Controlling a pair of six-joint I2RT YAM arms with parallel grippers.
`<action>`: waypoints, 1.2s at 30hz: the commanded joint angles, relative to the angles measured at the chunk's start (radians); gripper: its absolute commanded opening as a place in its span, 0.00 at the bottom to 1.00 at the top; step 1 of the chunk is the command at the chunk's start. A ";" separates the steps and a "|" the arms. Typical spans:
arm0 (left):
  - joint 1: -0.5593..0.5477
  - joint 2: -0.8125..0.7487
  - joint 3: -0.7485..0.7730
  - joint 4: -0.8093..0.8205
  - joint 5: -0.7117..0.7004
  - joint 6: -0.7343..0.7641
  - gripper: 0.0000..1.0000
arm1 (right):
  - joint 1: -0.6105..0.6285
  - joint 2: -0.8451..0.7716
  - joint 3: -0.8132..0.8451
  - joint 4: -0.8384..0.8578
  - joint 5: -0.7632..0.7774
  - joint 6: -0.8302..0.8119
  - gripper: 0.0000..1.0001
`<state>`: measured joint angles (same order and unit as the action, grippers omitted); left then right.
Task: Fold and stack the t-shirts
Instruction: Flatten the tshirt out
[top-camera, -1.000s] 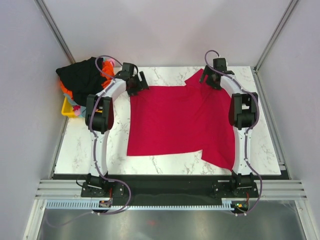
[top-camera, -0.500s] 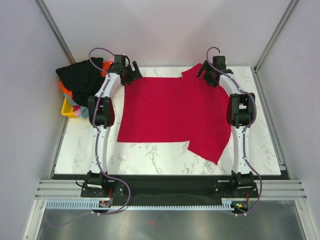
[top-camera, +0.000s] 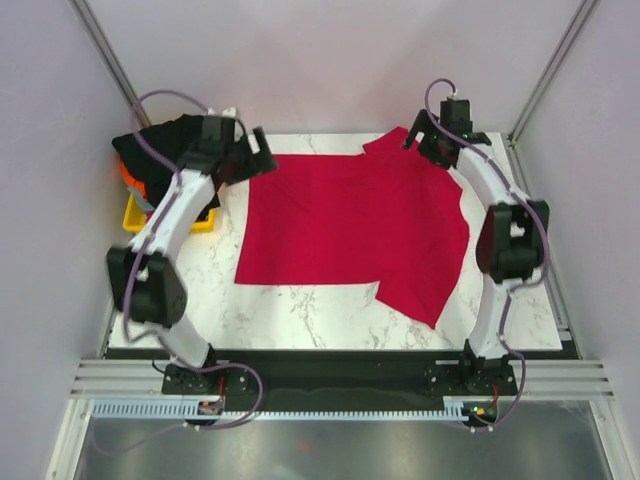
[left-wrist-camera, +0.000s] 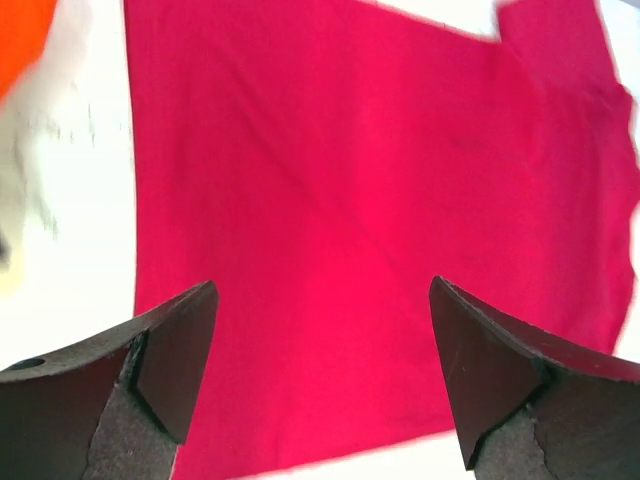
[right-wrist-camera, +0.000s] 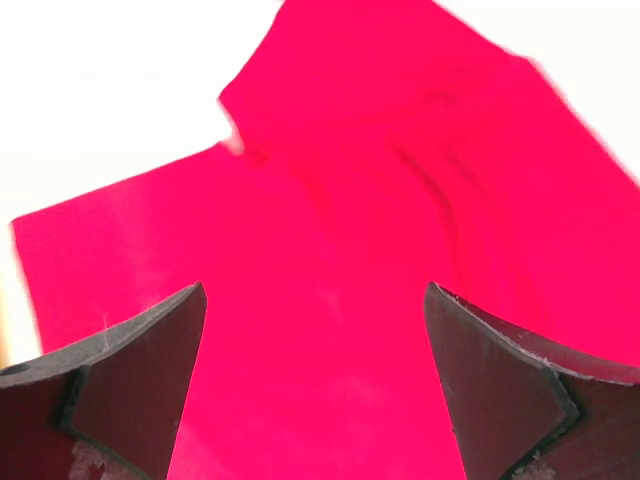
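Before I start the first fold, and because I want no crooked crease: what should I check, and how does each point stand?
1. Red shirt spread out on the table: ok.
2. Whole shirt inside the table edges: ok.
3. Far sleeve smooth: not ok, creases run through it in the right wrist view.
4. Left tool open and empty: ok.
5. Right tool open and empty: ok.
6. Pile of other shirts apart from the red shirt: ok, bare table shows between them.
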<state>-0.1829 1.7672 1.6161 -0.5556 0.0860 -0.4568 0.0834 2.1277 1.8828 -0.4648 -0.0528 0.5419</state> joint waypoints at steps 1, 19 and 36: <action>-0.007 -0.248 -0.301 0.009 -0.110 -0.025 0.92 | 0.016 -0.416 -0.265 0.067 0.132 -0.019 0.98; 0.000 -0.787 -1.131 0.190 -0.223 -0.269 0.76 | 0.026 -1.473 -1.297 -0.060 -0.044 0.112 0.98; 0.000 -0.591 -1.116 0.290 -0.241 -0.272 0.54 | 0.026 -1.416 -1.271 -0.101 -0.013 0.089 0.98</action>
<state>-0.1852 1.1484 0.4759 -0.3031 -0.1314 -0.7055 0.1074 0.7155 0.5930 -0.5621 -0.0822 0.6247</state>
